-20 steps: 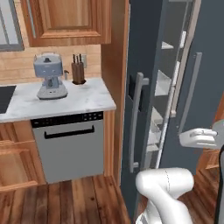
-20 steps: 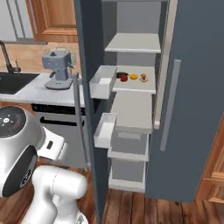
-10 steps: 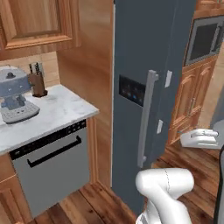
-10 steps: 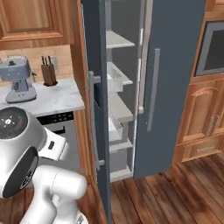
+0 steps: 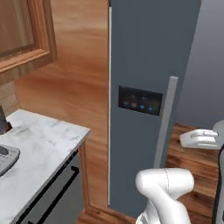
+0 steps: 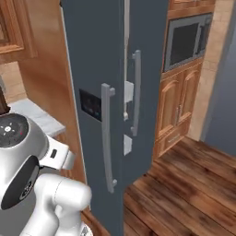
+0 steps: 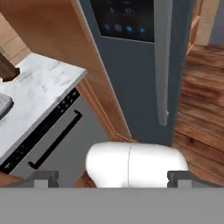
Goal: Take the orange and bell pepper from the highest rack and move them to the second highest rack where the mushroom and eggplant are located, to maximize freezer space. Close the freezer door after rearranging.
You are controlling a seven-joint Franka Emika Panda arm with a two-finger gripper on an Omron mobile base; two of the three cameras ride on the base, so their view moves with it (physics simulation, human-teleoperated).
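Slate-grey freezer door wide open, its vertical handle at one o'clock from the tool. Tool's fingers spread wide, holding nothing. Orange, bell pepper hidden behind door.

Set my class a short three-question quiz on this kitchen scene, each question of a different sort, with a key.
1. True or false: in the left base view, the display panel sits left of the door handle.
2. In the right base view, the freezer door stands: A wide open; B nearly shut; C lifted off.
3. In one word: what appliance is built in above the wooden cabinets to the right of the fridge?

Key
1. True.
2. A.
3. Microwave.
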